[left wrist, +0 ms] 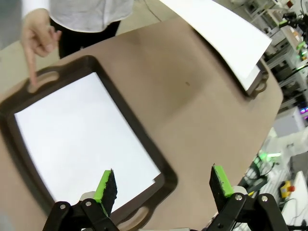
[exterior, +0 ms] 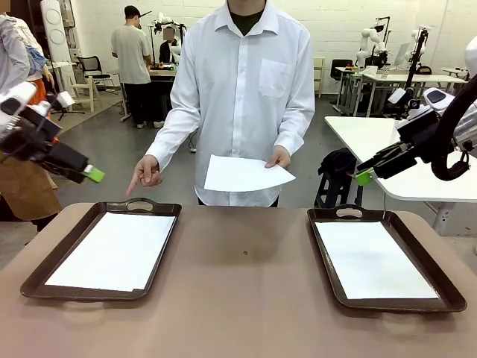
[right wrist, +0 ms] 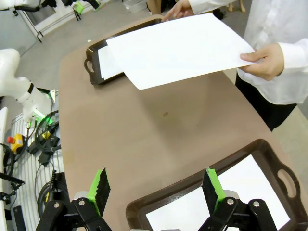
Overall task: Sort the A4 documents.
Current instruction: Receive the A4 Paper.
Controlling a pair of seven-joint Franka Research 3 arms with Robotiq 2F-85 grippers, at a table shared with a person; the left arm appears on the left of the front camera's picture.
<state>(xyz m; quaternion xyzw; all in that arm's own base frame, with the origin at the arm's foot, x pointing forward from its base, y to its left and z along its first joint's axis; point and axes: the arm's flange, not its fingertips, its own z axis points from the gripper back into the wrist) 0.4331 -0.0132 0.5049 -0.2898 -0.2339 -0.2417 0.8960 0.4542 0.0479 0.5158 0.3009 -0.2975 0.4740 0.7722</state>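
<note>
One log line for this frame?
person: holds A4 sheet, points at left tray | trays: one sheet each | left gripper: open, empty | right gripper: open, empty

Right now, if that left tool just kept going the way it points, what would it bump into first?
Probably the left tray: the open left tool aims down at its near rim and the A4 sheet inside, though depth is hard to judge.

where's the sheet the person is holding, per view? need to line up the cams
Front view: held sheet at upper centre, in front of the person's white shirt, above the table's far edge.
Left wrist view: held sheet at the top right, overlapping the far tray.
Right wrist view: held sheet at top centre, pinched by a hand at right.
Shared landmark: small dark spot on the tabletop.
</note>
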